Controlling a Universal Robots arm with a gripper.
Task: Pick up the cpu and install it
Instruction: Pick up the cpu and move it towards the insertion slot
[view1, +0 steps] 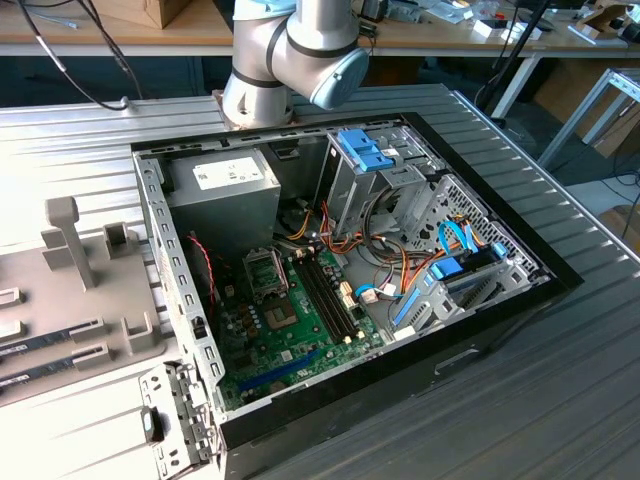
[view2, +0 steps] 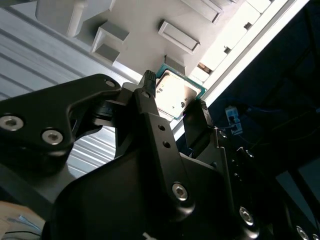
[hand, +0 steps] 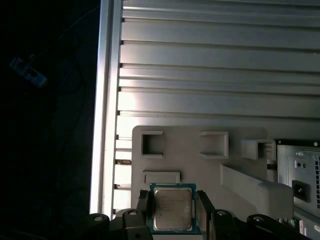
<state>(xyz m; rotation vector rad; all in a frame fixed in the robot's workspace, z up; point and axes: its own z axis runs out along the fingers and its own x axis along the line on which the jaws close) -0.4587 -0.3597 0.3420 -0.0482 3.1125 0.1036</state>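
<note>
Tray (hand: 210, 172) sits close to the table (hand: 200, 50) edge, with a dark drop just past the rail on one side, the case (hand: 299, 172) wall near on the other, and plenty of bare ribbed table beyond the tray's raised blocks. In both wrist views the pincer (hand: 172, 215) is narrowed to chip width, a finger pressed on each of two opposite edges of the cpu (hand: 172, 206), silver top showing, over the tray beside a shallow slot; whether it's lifted clear, can't tell
</note>
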